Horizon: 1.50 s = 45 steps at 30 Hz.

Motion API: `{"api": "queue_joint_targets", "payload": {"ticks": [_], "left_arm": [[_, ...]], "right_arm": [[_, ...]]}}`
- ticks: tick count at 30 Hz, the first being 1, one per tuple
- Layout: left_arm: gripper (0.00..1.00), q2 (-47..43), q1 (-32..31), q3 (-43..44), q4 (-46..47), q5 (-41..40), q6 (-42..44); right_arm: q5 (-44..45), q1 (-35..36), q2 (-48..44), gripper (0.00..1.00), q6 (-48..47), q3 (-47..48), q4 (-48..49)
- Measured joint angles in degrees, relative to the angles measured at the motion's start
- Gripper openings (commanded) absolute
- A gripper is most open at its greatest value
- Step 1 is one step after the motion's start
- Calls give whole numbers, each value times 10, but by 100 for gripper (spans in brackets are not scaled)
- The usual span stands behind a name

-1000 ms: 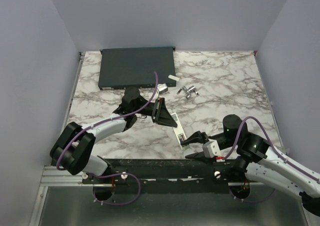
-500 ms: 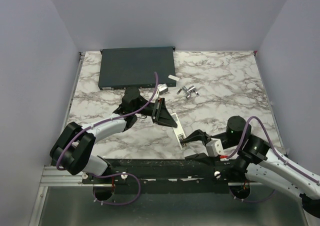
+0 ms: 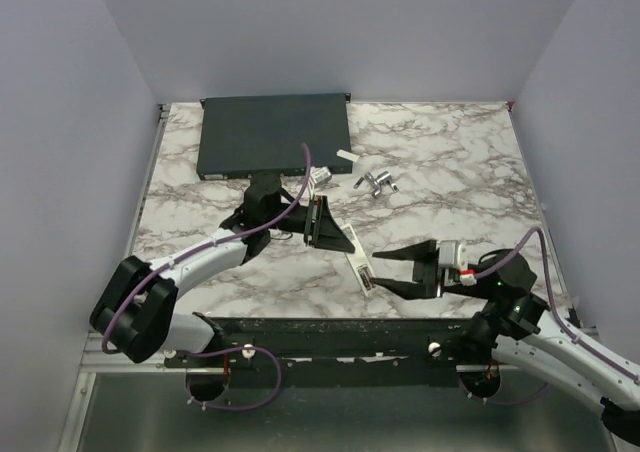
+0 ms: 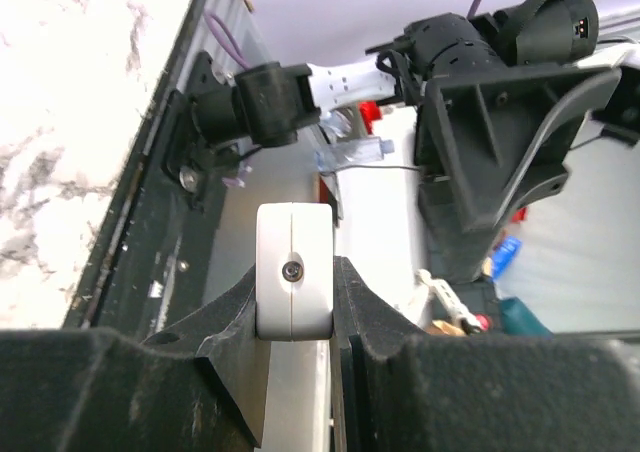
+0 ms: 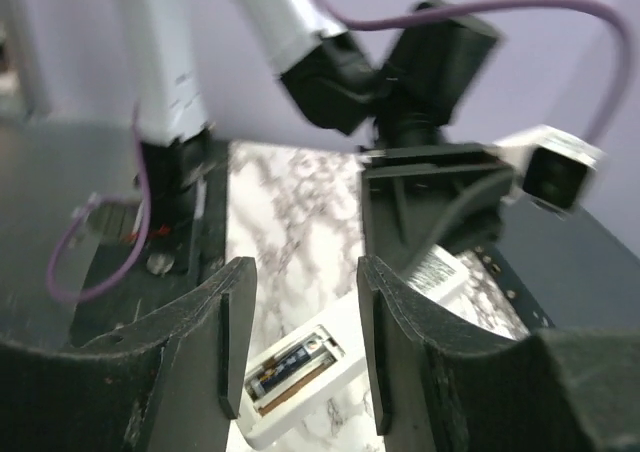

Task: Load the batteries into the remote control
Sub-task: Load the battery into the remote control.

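Remote control (image 3: 356, 260) is held slantwise above the marble bench (image 3: 450, 152) near its front edge, and the left tool (image 3: 322, 222) is clamped on its far end, the white body pinched between the two fingers in the left wrist view. The right tool (image 3: 380, 270) hovers just beside the near end with its fingers apart and nothing held. Its own camera looks down between them into the uncovered compartment, where a dark battery (image 5: 292, 365) sits.
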Motion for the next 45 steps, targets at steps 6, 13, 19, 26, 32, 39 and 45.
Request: {"api": "queue_joint_targets", "payload": {"ticks": [6,13,19,26,32,39,45], "left_arm": [[0,-74,-1,39,-161,-63,146],[0,-124,-1,45,-212,-91,227],[0,-162,-1,45,-246,-107,276],[0,-189,-2,45,-271,-111,308],[0,-190,-2,46,-276,-111,315],[0,-208,-2,46,-276,-111,319],[0,-213,-3,46,-276,-111,319]], "right_arm": [[212,0,-27,59,176,22,11],[309,-1,108,79,268,169,-140],[237,-1,166,83,290,165,-193],[208,-1,149,79,293,160,-203],[166,-1,162,73,292,159,-207],[148,-1,174,70,288,154,-212],[141,-1,176,63,287,150,-212]]}}
